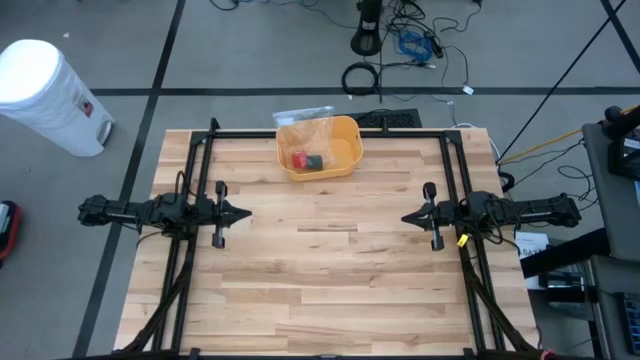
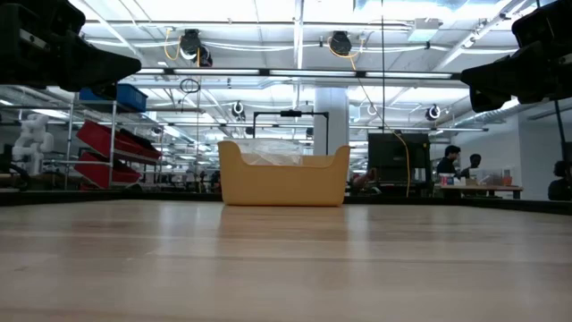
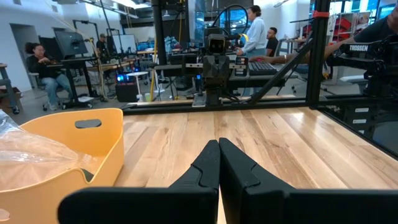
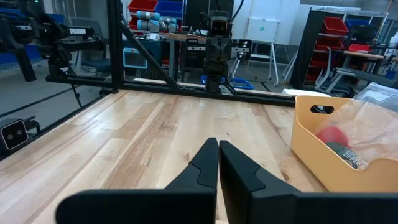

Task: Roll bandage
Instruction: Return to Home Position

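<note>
Homing looked the step in hand: left gripper (image 1: 243,212) and right gripper (image 1: 408,216) sat clenched empty at mid-frame left and right, the bagged red bandage (image 1: 298,158) in the yellow bin (image 1: 345,146) at upper centre. I judged nothing remained but parking.

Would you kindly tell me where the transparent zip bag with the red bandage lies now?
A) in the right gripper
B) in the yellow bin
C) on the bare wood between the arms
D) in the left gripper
B: the zip bag with the red bandage lies in the yellow bin, while the left gripper and the right gripper are shut on nothing.
</note>
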